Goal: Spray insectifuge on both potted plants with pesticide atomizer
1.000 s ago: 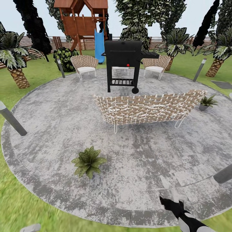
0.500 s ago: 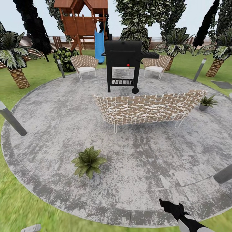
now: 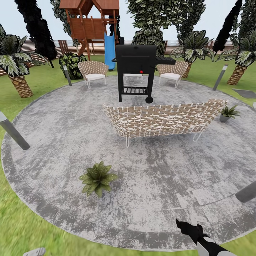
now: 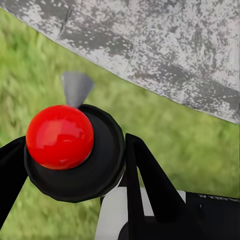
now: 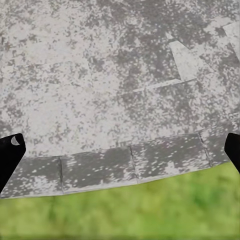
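Two potted plants stand on the round stone patio (image 3: 64, 135): one potted plant (image 3: 97, 177) is near the front left, the other potted plant (image 3: 228, 113) sits by the right end of the wicker sofa. In the left wrist view my left gripper (image 4: 70, 155) is shut on the pesticide atomizer (image 4: 75, 150). I see the atomizer end-on as a black round top with a red knob. It hangs over grass at the patio's edge. My right gripper (image 3: 187, 224) is over the front right of the patio, and its jaws stand wide apart and empty in the right wrist view (image 5: 121, 150).
A wicker sofa (image 3: 163, 119) stands mid-patio with a black grill (image 3: 137, 71) behind it and two wicker chairs (image 3: 93, 72) further back. Grey bollard lamps (image 3: 13, 132) ring the patio edge, one at the right (image 3: 247, 192). Lawn (image 3: 21, 227), palms and a wooden playset lie beyond.
My right gripper has dropped slightly toward the patio's front edge. The plants, the furniture and the view itself have not moved.
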Available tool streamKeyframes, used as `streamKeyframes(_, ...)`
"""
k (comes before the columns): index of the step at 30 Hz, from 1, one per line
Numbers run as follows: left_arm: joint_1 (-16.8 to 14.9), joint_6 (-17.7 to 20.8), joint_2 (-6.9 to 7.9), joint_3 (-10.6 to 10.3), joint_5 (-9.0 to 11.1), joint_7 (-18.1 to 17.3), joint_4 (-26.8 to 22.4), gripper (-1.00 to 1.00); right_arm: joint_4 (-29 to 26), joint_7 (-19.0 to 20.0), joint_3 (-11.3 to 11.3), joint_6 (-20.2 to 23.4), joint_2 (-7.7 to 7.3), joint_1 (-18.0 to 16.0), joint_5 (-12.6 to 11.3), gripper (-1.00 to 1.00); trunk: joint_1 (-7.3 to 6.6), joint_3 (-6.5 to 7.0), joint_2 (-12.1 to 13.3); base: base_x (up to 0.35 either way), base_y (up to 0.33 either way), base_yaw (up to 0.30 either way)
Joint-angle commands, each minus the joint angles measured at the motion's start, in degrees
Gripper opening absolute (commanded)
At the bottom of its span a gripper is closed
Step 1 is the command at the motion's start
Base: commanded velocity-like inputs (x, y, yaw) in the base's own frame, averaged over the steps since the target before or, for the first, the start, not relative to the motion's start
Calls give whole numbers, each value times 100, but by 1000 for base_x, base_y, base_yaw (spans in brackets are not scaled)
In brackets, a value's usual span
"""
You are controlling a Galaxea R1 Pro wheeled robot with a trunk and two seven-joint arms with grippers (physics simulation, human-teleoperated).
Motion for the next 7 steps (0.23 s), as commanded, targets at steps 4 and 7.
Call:
streamKeyframes(4,-8,50,-3,29,-7,-44,-9,-100,8,25,-49,-20,-2,-3,37,100,0,-5,-3,0,0,0)
streamKeyframes(7,-10,50,-3,30,-8,-44,-9,-100,8,25,-49,-20,-2,-4,37,100,0,-5,-3,0,0,0)
